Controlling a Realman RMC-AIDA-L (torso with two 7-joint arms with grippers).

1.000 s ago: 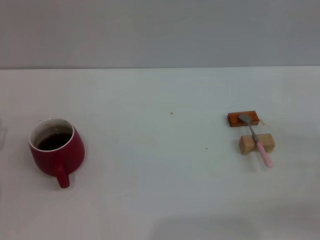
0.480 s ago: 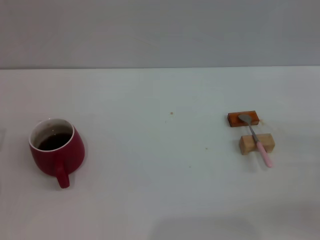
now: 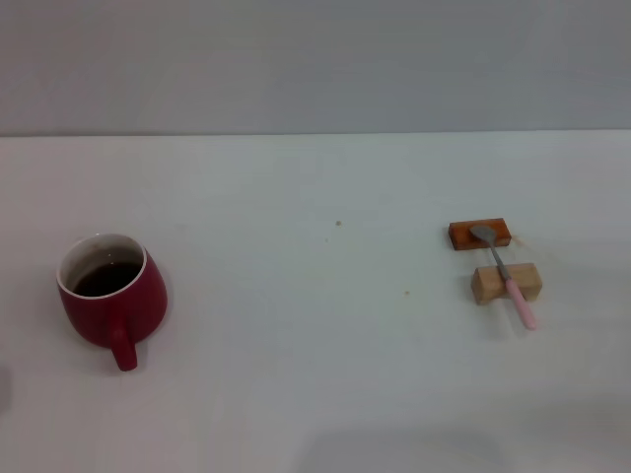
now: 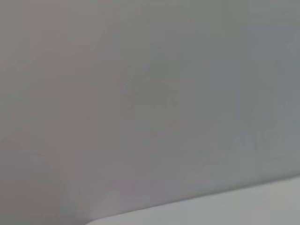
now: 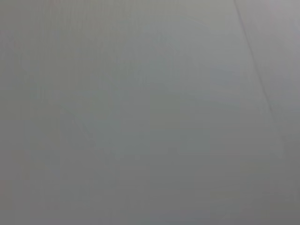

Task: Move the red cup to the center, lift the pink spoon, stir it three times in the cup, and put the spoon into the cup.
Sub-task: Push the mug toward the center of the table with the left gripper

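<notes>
Neither gripper is in sight, the cup (image 3: pixel 110 293) stands upright at the near left of the table (image 3: pixel 296 325), and the spoon (image 3: pixel 505 276) lies across two blocks (image 3: pixel 506 282) at the right

The cup (image 3: pixel 110 293) stands alone at the worktop's (image 3: pixel 315 374) left, open on every side. At the right, the spoon (image 3: pixel 505 274) lies across two blocks (image 3: pixel 506 282), with bare worktop between.
</notes>
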